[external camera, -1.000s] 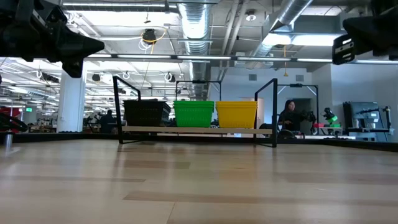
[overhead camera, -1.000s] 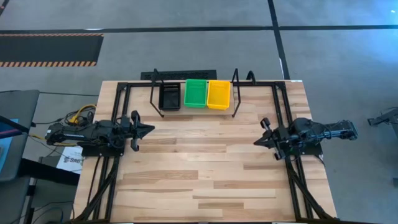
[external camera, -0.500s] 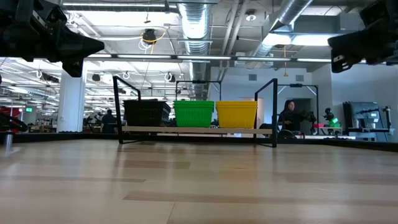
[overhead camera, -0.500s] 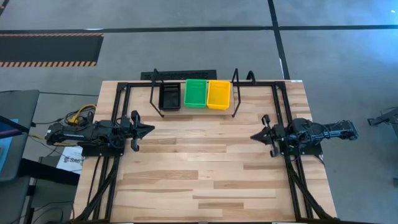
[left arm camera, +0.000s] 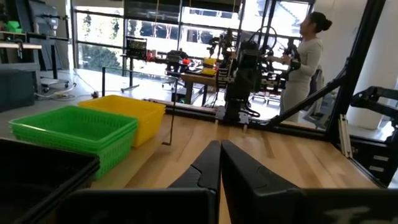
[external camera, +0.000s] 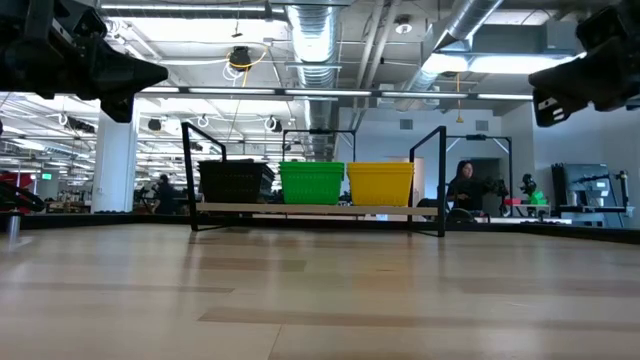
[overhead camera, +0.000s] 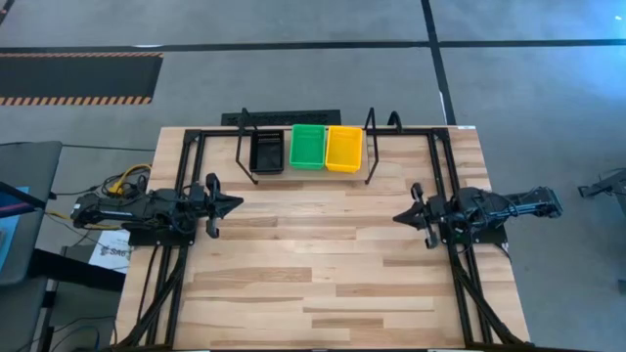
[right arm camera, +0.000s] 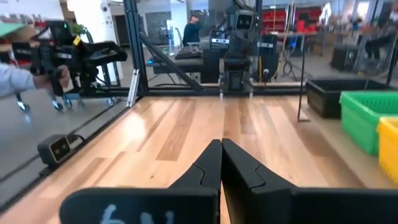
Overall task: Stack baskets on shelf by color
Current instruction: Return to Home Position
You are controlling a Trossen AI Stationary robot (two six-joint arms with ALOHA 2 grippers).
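Observation:
The baskets sit side by side on the shelf (external camera: pixel 300 208) at the table's far edge, resting on its plank: black (overhead camera: pixel 266 152) on the left, green (overhead camera: pixel 308 146) in the middle, yellow (overhead camera: pixel 343 148) on the right. Each colour forms a low nested pile (external camera: pixel 311 183). My left gripper (overhead camera: pixel 238 204) hovers over the table's left side, shut and holding nothing, pointing toward the centre. My right gripper (overhead camera: pixel 396 216) hovers over the right side, shut and holding nothing, facing the left one. The wrist views show each pair of fingers closed together (left arm camera: pixel 220 143) (right arm camera: pixel 221 142).
Black frame rails (overhead camera: pixel 452 196) run along both sides of the table and behind the shelf. Bare wood (overhead camera: pixel 313 244) lies between the arms and toward the near edge. A person (external camera: pixel 465 185) stands in the room beyond; a hand with a device (right arm camera: pixel 46 71) shows off the table's side.
My right gripper has shifted slightly toward the table's left, staying shut. The left arm and the baskets have kept still.

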